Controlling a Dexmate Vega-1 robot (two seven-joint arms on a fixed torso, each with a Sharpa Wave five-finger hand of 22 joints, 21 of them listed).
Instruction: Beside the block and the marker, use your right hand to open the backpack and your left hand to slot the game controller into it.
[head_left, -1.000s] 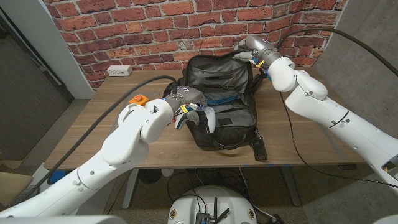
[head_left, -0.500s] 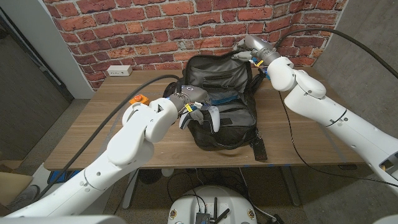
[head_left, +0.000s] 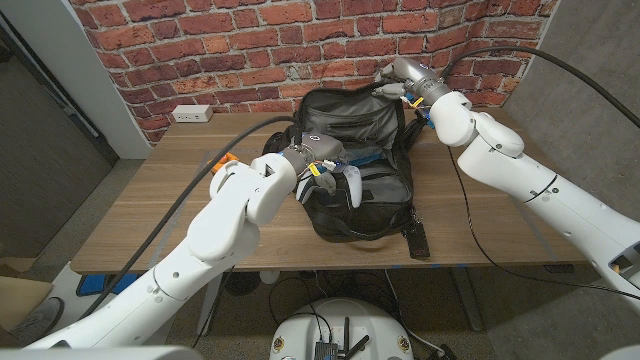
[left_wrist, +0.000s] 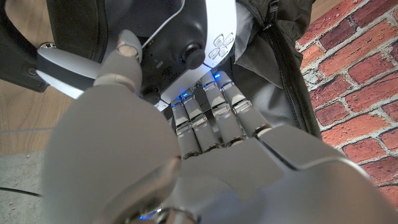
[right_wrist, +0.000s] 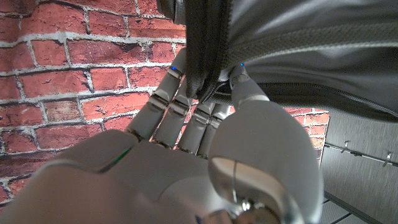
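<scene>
On table: one backpack (head_left: 360, 165), right hand (head_left: 398, 78) fingers pinching its rim; left hand (head_left: 318, 158) fingers seemingly clasping one game controller (head_left: 352, 186).

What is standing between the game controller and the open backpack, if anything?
Nothing visible. The left hand holds the game controller right over the backpack's opening, and the right hand holds the flap up at the far edge.

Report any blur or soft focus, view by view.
Head view: sharp throughout, even light on the backpack. Left wrist view: left hand soft up close, game controller crisper. Right wrist view: right hand slightly soft, bricks clear.
</scene>
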